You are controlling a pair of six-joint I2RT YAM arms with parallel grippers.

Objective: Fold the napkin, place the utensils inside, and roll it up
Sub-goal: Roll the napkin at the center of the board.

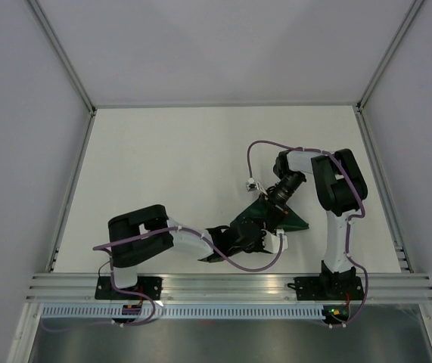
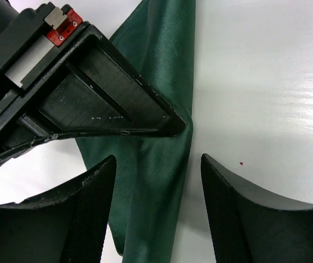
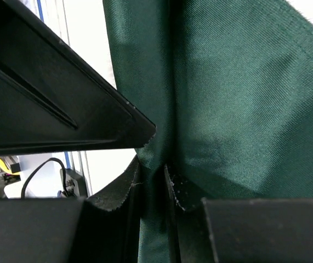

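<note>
Folding looks to be the step in hand, and doing it well depends on the right hand (image 3: 152, 181) — its fingers are clamped together on a gathered ridge of the napkin (image 3: 238, 104), a pinch that should not slacken as the cloth is drawn flat. The left hand (image 2: 157, 159) has its fingers apart, straddling a narrow strip of the cloth without gripping it. It would do best to close low on that strip, clear of the other hand's finger just above, then pull away to spread the fold evenly. The napkin is dark green, finely woven, with a stitched hem — bunched between both hands, close to the near edge of the white surface (image 1: 170, 166), right of centre.
</note>
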